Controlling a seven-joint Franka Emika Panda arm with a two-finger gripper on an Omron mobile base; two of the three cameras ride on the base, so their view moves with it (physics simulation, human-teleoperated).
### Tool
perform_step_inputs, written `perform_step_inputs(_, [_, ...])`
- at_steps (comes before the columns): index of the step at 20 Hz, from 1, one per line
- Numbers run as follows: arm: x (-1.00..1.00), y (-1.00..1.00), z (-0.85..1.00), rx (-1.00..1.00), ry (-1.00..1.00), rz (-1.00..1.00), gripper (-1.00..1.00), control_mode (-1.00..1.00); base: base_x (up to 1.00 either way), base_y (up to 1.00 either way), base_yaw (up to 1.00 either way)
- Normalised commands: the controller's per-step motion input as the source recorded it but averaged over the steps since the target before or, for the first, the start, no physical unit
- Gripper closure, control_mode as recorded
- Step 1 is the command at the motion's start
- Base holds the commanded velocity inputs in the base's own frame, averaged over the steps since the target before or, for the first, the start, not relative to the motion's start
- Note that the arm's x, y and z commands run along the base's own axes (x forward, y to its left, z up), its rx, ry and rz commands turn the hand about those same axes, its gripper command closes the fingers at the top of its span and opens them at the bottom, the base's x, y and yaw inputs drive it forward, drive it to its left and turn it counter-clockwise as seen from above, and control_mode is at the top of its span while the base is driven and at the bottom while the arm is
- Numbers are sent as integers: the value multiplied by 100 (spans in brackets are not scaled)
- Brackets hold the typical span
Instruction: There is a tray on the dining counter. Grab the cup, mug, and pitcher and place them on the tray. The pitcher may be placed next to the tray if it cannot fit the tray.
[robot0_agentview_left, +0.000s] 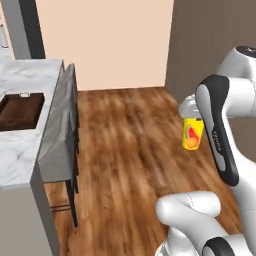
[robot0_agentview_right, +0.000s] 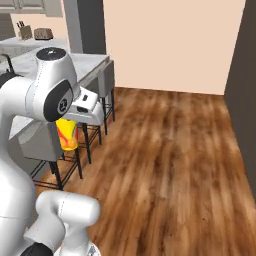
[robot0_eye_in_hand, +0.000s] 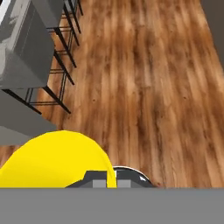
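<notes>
- Hanging in mid-air over the wooden floor (robot0_agentview_left: 130, 150), the yellow cup (robot0_agentview_left: 193, 134) with its red-orange design sits clamped in the hand (robot0_agentview_left: 192, 116), upright, well clear of any surface.
- From the right base view the cup (robot0_agentview_right: 67, 133) shows below the white wrist, partly hidden by the arm's dark joint, with the hand (robot0_agentview_right: 70, 120) gripping it from above.
- Along the hand view the cup (robot0_eye_in_hand: 57, 159) appears as a broad yellow dome at the bottom left, the dark finger tip (robot0_eye_in_hand: 98, 179) pressed against its edge; the jaws are drawn tight on it.
- The bench (robot0_agentview_left: 25, 150), white with grey veins, lies at the left of the left base view, well apart from the cup.
- The dark brown tray (robot0_agentview_left: 20, 111) rests on that bench near its left part, its low rim visible; the part in view holds nothing.
- Grey stools (robot0_agentview_left: 62, 130) on thin black legs stand tucked against the bench edge, between the bench and the open floor.
- A peach wall (robot0_agentview_left: 105, 45) closes the far end of the room.
</notes>
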Motion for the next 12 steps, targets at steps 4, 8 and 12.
perform_step_inputs(4, [0,0,0,0,0,0,100,100,59,-46,42])
perform_step_inputs(8, [0,0,0,0,0,0,100,100,51,-61,49])
perform_step_inputs(12, [0,0,0,0,0,0,100,100,57,-75,51])
